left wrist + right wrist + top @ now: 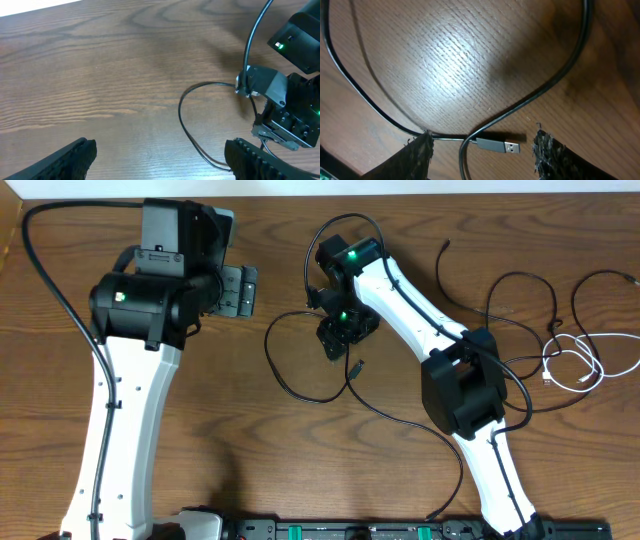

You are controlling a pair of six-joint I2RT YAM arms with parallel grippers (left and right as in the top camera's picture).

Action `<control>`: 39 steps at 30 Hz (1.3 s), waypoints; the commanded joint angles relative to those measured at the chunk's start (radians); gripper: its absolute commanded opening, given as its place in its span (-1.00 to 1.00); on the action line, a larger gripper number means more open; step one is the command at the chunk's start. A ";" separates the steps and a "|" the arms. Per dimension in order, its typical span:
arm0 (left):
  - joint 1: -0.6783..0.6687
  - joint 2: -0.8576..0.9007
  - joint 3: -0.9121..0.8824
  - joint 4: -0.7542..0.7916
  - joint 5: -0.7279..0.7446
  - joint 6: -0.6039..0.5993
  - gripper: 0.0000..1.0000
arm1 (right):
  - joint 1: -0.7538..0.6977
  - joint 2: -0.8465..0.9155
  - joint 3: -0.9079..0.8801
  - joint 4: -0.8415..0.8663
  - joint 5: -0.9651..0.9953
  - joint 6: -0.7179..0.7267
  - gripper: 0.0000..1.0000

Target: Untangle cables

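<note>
Right fingers (417,157) hang spread over the black cable (555,85) where strands cross beside the plug (496,145), mid table (260,470); closing here could pinch both strands and tighten the loop. Left fingers (70,159) spread, empty; white cable (578,368) lies right

The black cable (520,106) runs past the right wrist view's edges.

The table (460,55) is brown grained wood with a soft sheen. The black cable (555,82) has a smooth, faintly glossy sheath; its plug (512,147) ends in bright metal. On my right gripper (481,150) the pads (420,157) look matt, rough black.
</note>
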 commanded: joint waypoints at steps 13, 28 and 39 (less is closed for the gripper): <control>0.026 0.008 0.005 -0.003 0.057 -0.016 0.74 | 0.002 -0.003 -0.009 0.021 0.065 0.026 0.28; 0.026 0.008 0.005 -0.002 0.087 -0.016 0.74 | 0.005 -0.002 -0.109 0.100 0.072 0.035 0.33; 0.026 0.008 0.005 -0.001 0.087 -0.016 0.74 | 0.005 -0.002 -0.164 0.091 0.095 0.065 0.33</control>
